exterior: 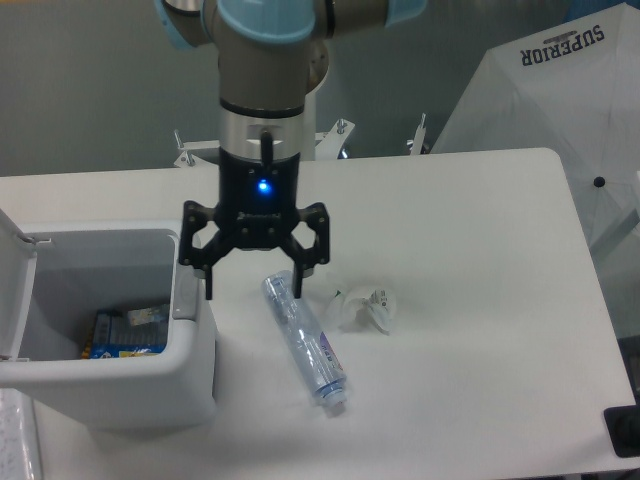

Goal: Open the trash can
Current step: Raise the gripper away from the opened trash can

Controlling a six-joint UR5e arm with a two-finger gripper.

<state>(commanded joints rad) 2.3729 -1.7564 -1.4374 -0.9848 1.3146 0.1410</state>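
Note:
The light grey trash can stands at the table's left front with its lid swung up and back on the left side. Inside lie a blue package and other scraps. A darker grey tab sits on its right rim. My gripper hangs open just right of that rim, above the table, with nothing between its fingers. Its left fingertip is near the tab; whether it touches I cannot tell.
A clear plastic bottle lies on the table right below the gripper's right finger. A crumpled clear wrapper lies to the bottle's right. A white umbrella stands off the table's right back corner.

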